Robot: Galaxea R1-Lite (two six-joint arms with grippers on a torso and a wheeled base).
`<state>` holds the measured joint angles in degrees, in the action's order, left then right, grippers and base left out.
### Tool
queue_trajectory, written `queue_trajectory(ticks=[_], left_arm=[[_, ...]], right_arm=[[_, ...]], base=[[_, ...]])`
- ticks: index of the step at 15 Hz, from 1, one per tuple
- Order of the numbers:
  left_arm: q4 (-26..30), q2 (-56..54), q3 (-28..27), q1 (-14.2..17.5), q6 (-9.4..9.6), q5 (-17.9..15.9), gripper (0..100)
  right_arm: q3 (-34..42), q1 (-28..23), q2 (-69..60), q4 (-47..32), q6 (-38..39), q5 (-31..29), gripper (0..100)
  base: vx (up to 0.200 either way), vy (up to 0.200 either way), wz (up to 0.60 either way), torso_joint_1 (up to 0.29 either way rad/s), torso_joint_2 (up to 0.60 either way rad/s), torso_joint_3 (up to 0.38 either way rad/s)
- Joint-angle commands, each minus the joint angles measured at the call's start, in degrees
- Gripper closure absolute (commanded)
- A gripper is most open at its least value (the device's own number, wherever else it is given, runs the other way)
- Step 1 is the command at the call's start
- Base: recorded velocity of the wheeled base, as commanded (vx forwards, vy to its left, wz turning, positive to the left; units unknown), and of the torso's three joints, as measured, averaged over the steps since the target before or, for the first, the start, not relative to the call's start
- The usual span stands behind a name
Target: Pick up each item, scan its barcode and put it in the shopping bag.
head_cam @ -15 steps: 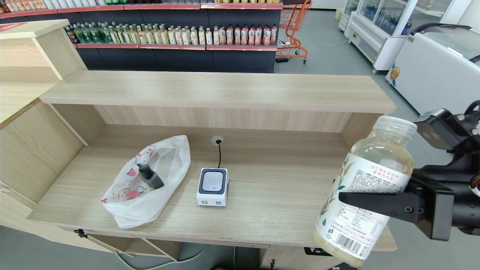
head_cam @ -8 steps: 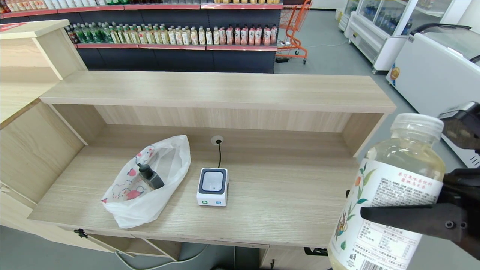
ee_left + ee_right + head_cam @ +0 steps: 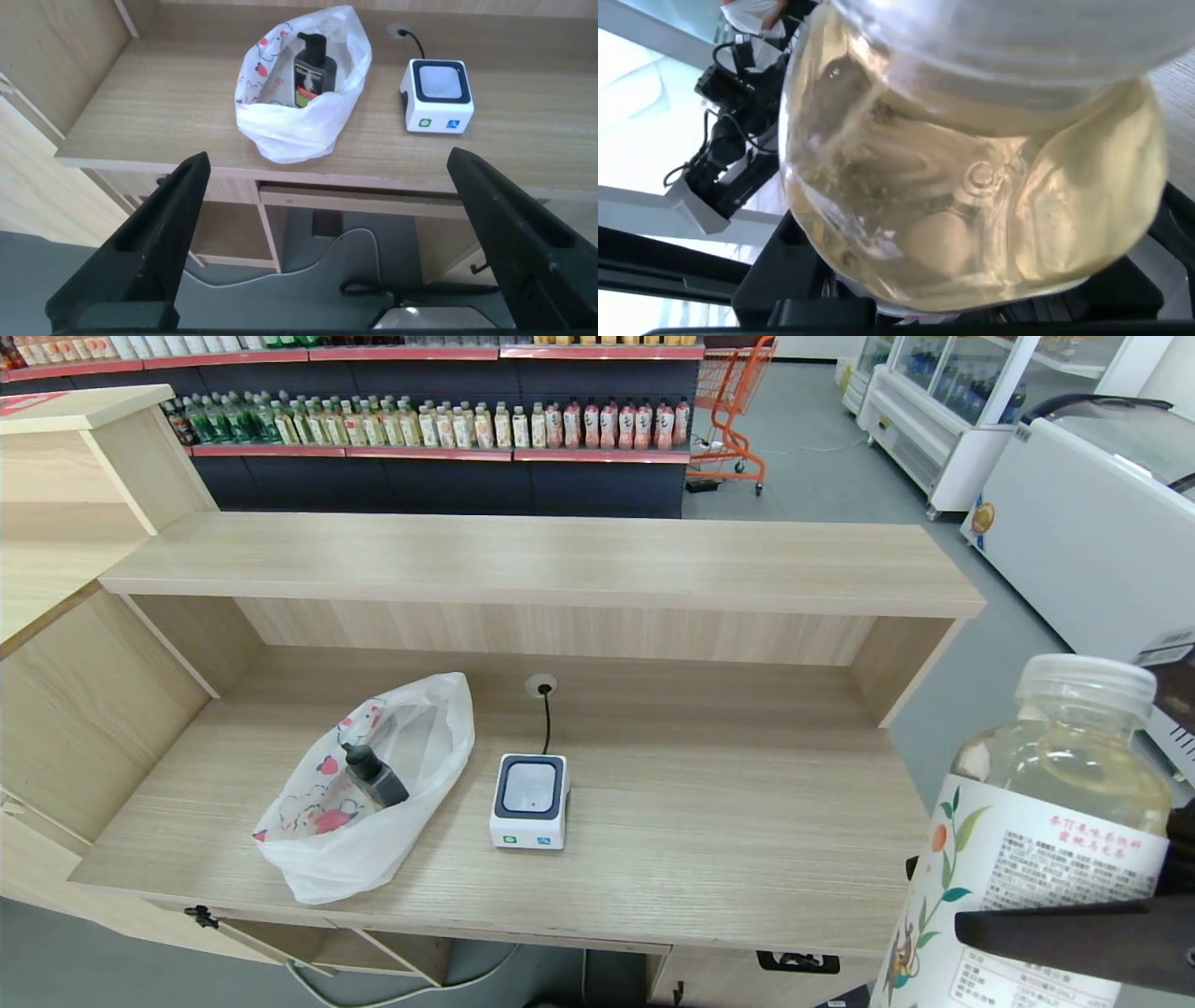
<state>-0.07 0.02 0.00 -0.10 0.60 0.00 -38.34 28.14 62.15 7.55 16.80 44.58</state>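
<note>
A clear bottle of pale yellow drink (image 3: 1036, 859) with a white printed label hangs upright off the counter's right front corner, close to the head camera. My right gripper (image 3: 976, 924) is shut on its label, one dark finger (image 3: 1074, 933) across the front. In the right wrist view the bottle (image 3: 971, 187) sits very close. A white printed shopping bag (image 3: 373, 803) lies on the counter's left part with a dark pump bottle (image 3: 373, 775) inside. The white scanner (image 3: 529, 800) sits mid-counter. My left gripper (image 3: 329, 163) is open, higher than the counter's front edge, facing the bag (image 3: 299, 112) and scanner (image 3: 437, 93).
The scanner's black cable runs back to a hole (image 3: 541, 686) in the counter. A raised wooden ledge (image 3: 541, 560) and side walls enclose the counter (image 3: 728, 821). Beyond stand drink shelves (image 3: 429, 425), an orange cart (image 3: 738, 401) and white freezers (image 3: 1083, 504).
My right gripper has carried the bottle to the right and lower in the head view, nearer the camera and away from the counter. Bag, pump bottle and scanner have stayed put.
</note>
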Motion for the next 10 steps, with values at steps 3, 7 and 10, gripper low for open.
queue_trajectory(ticks=[3,7,10], left_arm=[[-0.01,0.06,0.00,0.01,0.02,0.00,0],[-0.01,0.06,0.00,0.01,0.02,0.00,0],[-0.01,0.06,0.00,0.01,0.02,0.00,0]], right_arm=[[0.19,0.08,-0.36,-0.08,-0.01,-0.02,100],[0.28,0.08,0.34,0.01,-0.28,-0.02,100],[0.37,0.08,0.87,0.01,-0.71,-0.11,100]], base=[[0.000,0.000,0.00,0.000,0.00,0.000],[0.000,0.000,0.00,0.000,0.00,0.000],[0.000,0.000,0.00,0.000,0.00,0.000]])
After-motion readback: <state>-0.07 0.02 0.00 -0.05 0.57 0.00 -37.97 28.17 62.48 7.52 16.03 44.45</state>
